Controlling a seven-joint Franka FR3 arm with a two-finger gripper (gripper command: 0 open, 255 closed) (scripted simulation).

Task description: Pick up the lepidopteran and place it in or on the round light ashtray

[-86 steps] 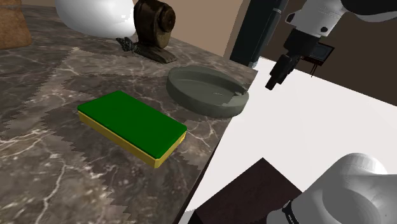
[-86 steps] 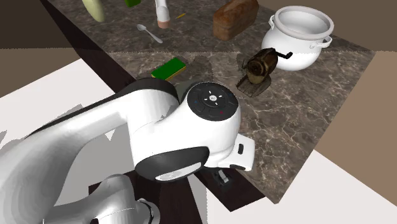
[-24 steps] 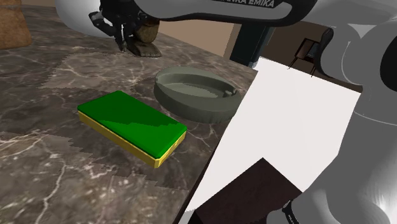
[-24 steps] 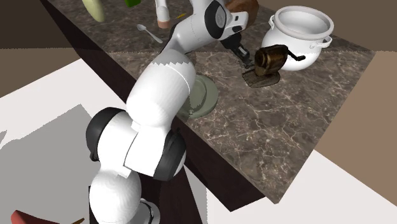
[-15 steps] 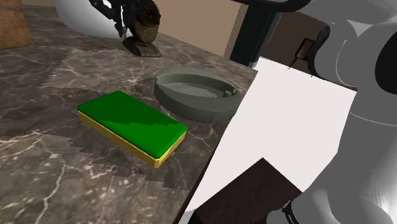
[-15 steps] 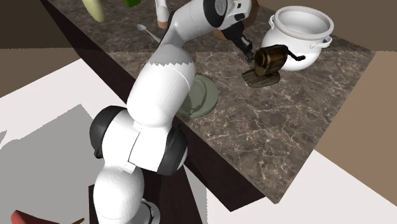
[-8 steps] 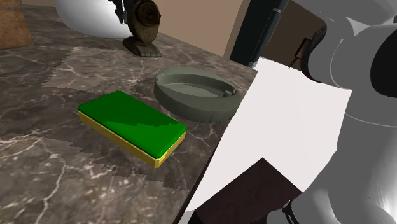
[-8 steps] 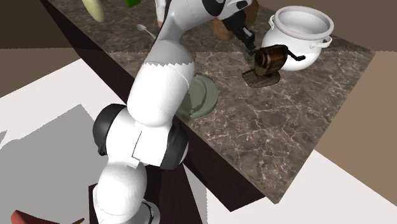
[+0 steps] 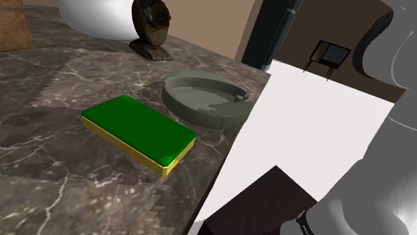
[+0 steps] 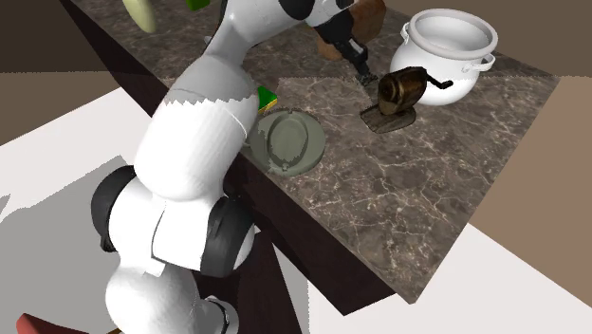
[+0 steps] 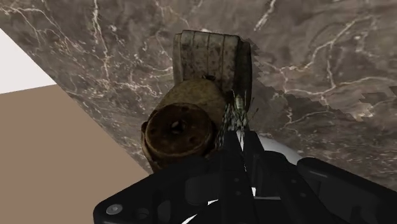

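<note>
A small grey-green moth (image 11: 234,117) sticks out from the tips of my black gripper (image 11: 239,137), which is shut on it. I hold it in the air over the brown hand-crank grinder (image 11: 191,118). In the second exterior view my gripper (image 10: 360,66) hangs just above and beside the grinder (image 10: 402,90), the moth a tiny speck at its tip. The round grey-green ashtray (image 9: 179,88) sits at the counter's edge, apart from the gripper. In the second exterior view the ashtray (image 10: 320,142) lies between the grinder and the arm's base.
A green box with yellow sides (image 9: 137,129) lies on the dark marble counter (image 9: 53,167), near the ashtray. A white pot (image 10: 446,43) stands behind the grinder. The counter edge drops to a white floor (image 9: 314,127). My white arm (image 10: 204,133) leans over the counter's edge.
The gripper has risen from beside the grinder's base with the moth and left the shoulder view's top. The arm has swung aside, uncovering the ashtray in the second exterior view.
</note>
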